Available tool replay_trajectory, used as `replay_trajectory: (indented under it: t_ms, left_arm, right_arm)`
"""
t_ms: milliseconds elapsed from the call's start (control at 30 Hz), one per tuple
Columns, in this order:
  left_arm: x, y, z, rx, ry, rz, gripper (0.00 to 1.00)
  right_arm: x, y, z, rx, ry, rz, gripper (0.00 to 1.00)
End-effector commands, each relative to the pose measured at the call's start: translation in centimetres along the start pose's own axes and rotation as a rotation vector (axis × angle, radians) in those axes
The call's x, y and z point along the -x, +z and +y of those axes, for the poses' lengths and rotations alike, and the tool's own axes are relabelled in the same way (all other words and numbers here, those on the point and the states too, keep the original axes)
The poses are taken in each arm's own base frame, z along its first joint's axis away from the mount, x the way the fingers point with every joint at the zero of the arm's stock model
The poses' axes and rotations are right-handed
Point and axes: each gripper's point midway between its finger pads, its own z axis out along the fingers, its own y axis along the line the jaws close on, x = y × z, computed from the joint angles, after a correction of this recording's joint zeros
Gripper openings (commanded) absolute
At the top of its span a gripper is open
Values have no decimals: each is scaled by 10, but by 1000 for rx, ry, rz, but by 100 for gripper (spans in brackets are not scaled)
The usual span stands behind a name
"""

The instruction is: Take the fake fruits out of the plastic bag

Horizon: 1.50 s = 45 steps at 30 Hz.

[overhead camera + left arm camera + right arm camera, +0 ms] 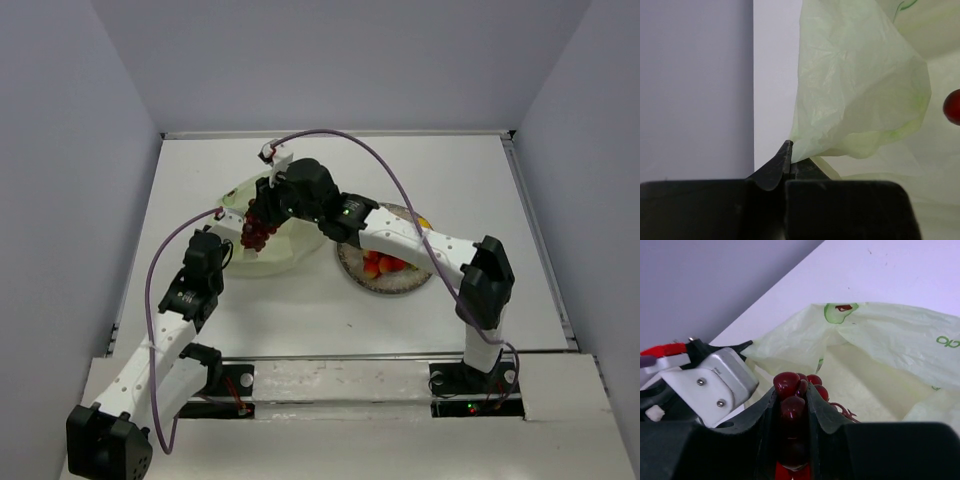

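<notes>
Guard against dropping the grape bunch (792,407), pinched in the right gripper (792,389) over the plastic bag (295,248) left of frame centre, through slippage on round berries or snagging on bag film clamped by the left gripper (789,150).

Left arm (165,345): white-black, stretched forward from near-left base, wrist tilted inward. Left jaws pressed together, nipping edge of thin crinkly pale yellow-green plastic bag (860,85). Right arm (410,240): elbow folded at right, forearm reaching left past centre. Right jaws clamped around dark red-purple plastic grape bunch (792,407).
</notes>
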Motion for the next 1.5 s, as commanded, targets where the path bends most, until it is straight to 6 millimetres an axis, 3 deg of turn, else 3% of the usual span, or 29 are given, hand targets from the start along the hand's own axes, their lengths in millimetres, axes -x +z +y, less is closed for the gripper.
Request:
replay_trajectory:
  t_ms: [0, 100, 167, 200, 300, 433, 467, 500, 533, 567, 633, 667, 700, 767, 833, 967, 1100, 1300, 1367, 1467]
  left_arm:
    - [23, -2, 17, 50, -31, -58, 1]
    - [22, -2, 16, 48, -28, -56, 1]
    - [22, -2, 16, 46, -27, -56, 1]
    - [22, -2, 16, 45, -28, -55, 1]
    - [21, -2, 15, 39, -27, -53, 1]
    - [22, -2, 15, 36, -26, -54, 1]
    - [22, -2, 14, 35, -29, -54, 1]
    - [23, -2, 14, 34, -30, -56, 1]
    - [23, -2, 13, 31, -29, -57, 1]
    - [22, -1, 13, 29, -29, -54, 1]
    - [21, -1, 12, 26, -26, -53, 1]
    - [21, -1, 11, 24, -24, -54, 1]
    - [22, -1, 12, 26, -26, -56, 1]
    - [23, -1, 12, 24, -24, -57, 1]
    - [25, -1, 12, 20, -24, -62, 1]
    - [28, -2, 9, -3, -27, -78, 1]
    - [30, -3, 7, -12, -28, -90, 1]
    - [29, -4, 7, -12, -33, -95, 1]
    - [27, -5, 6, -11, -37, -93, 1]
    - [24, -4, 2, -24, -38, -90, 1]
  right_arm:
    - [96, -40, 37, 93, -40, -228, 1]
    - [144, -67, 40, 56, -37, -347, 1]
    - [168, -84, 32, -17, -30, -417, 1]
    - [187, -102, 35, -19, -24, -465, 1]
    - [218, -140, 25, -63, 5, -547, 1]
    - [224, -180, 1, -203, 13, -575, 1]
    - [208, -181, -25, -316, 25, -546, 1]
    - [200, -187, -33, -358, 31, -538, 1]
    - [202, -209, -43, -401, 57, -567, 1]
    - [181, -212, -66, -501, 78, -539, 1]
    - [168, -229, -81, -566, 131, -551, 1]
    - [169, -256, -90, -617, 163, -593, 1]
    - [148, -255, -100, -651, 181, -563, 1]
    - [131, -268, -111, -712, 201, -563, 1]
    - [98, -278, -129, -792, 229, -535, 1]
    - [54, -268, -146, -802, 267, -463, 1]
    - [41, -242, -155, -764, 300, -398, 1]
    - [24, -221, -163, -755, 333, -344, 1]
    - [16, -223, -179, -795, 353, -337, 1]
    - [-14, -213, -206, -800, 435, -281, 1]
